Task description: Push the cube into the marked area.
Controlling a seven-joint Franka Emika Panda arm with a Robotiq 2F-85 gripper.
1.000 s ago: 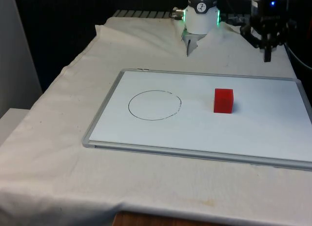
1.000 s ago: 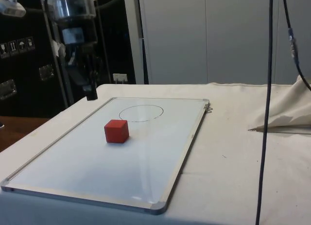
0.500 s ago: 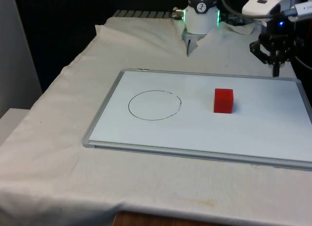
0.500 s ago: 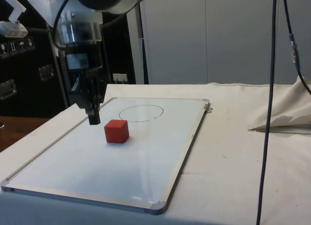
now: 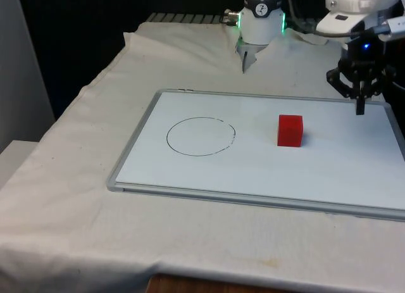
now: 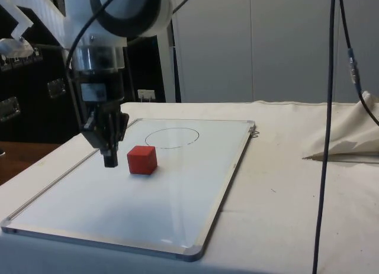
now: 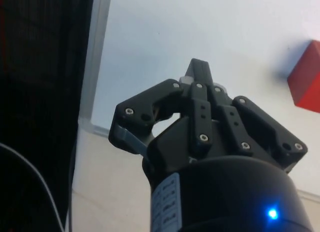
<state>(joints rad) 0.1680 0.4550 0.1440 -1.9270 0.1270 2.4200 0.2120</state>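
Red cube [image 5: 290,130] flat on whiteboard [image 5: 342,173], faces square to board's edges, no long axis, well to the front view's right of drawn circle [image 5: 200,136]. Black gripper [image 5: 361,107] well above board, near cube on side away from circle, jaws together, pointing down. White-clothed tabletop [image 5: 76,192] beneath.

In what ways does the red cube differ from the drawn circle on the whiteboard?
The red cube is a solid block standing up from the whiteboard; the drawn circle is only a thin flat outline. The cube is bright red, the circle dark. In the front view the cube sits to the circle's right, apart from it. Both are on the same whiteboard.
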